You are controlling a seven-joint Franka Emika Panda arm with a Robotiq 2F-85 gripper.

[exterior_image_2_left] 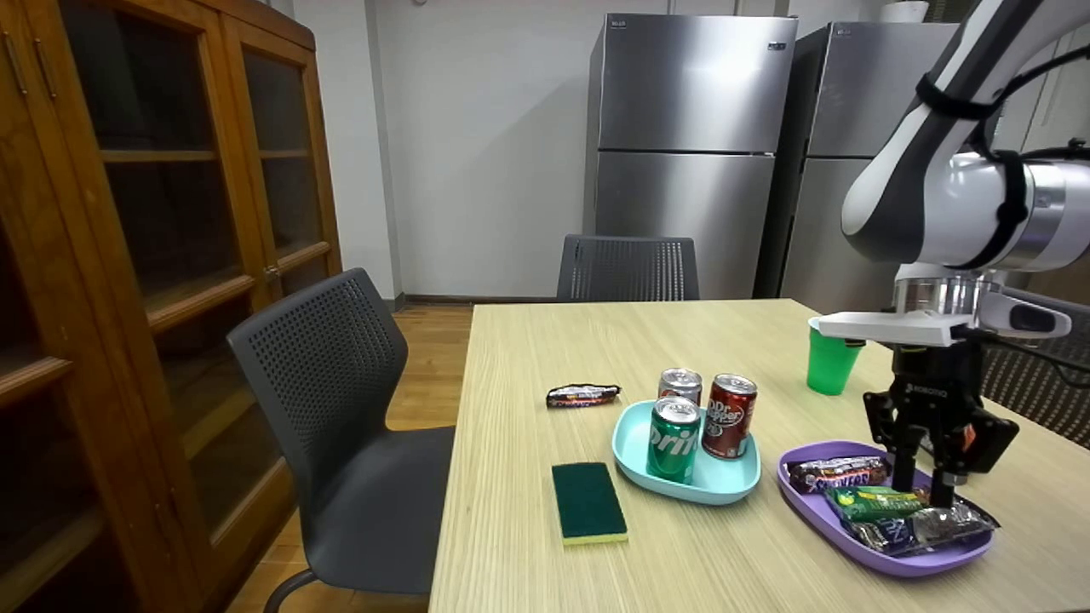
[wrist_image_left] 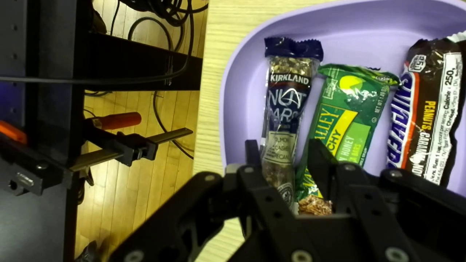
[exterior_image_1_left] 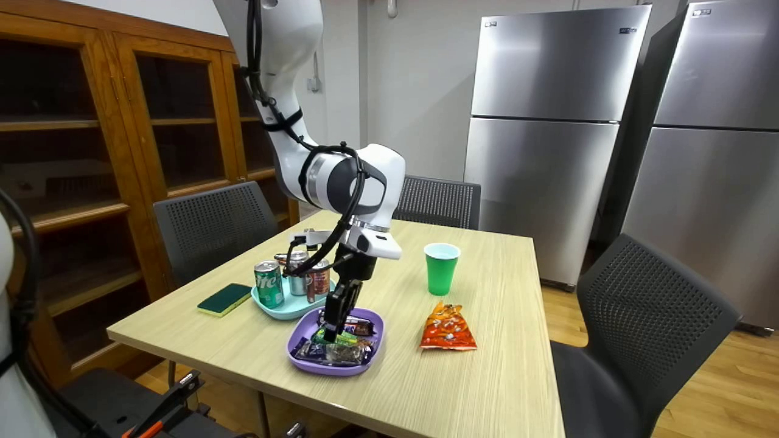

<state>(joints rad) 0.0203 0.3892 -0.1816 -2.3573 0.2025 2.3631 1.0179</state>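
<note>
I have the hand (wrist_image_left: 284, 147) pointing down into the purple tray (wrist_image_left: 356, 43), fingers parted partway and, as far as I can see, with hold of nothing. In their gap show the lower end of the nut bar (wrist_image_left: 287, 105) and an edge of the green granola bar (wrist_image_left: 349, 116); whether a fingertip touches either wrapper, I can't tell. Both bars lie flat inside the purple tray, side by side, with a Snickers bar (wrist_image_left: 426, 109) next along. I'd judge the raised rim stops them sliding out, and that the downward pose suits it, since a low sideways approach would meet that rim.

Just beside the purple tray, a teal tray (exterior_image_2_left: 632, 438) holds a Sprite can (exterior_image_2_left: 674, 443), a Dr Pepper can (exterior_image_2_left: 729, 417) and a third can (exterior_image_2_left: 680, 385), all upright, probably grouped there for steadiness. Past those, farther from the purple tray, a sponge (exterior_image_2_left: 589, 502) and a loose candy bar (exterior_image_2_left: 583, 395) lie on the worktop (exterior_image_1_left: 499, 377). Across the purple tray from the cans lies an orange snack bag (exterior_image_1_left: 447, 328); a green cup (exterior_image_1_left: 442, 271) stands farther off. I reckon the cans crowd my sideways room most.
</note>
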